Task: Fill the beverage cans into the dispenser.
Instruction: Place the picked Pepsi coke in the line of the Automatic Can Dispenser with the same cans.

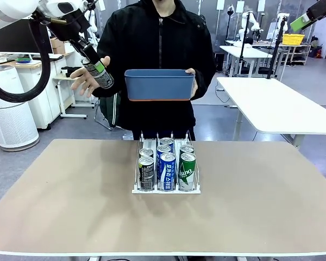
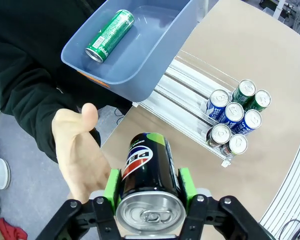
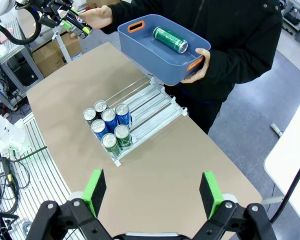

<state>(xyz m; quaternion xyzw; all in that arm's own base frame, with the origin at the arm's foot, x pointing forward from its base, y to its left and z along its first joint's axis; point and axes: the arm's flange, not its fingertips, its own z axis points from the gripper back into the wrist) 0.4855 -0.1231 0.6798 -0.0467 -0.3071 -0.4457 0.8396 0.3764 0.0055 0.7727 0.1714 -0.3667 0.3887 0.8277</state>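
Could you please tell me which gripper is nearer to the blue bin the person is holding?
Left. The left gripper, shut on a black can, is close beside the blue bin; the right gripper hangs open well back from it, above the table.

dispenser (image 1: 165, 191) white, mid-table | 7 cans (image 1: 167, 171) upright at front lip | grn can (image 2: 110, 35) lying in bin (image 2: 155, 30) | blk can (image 2: 147, 170) held aloft

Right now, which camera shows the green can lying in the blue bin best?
The left wrist view: it looks down into the bin, and the green can is large with its lettering visible. The right wrist view has it whole but smaller. In the front view the bin's wall blocks the inside.
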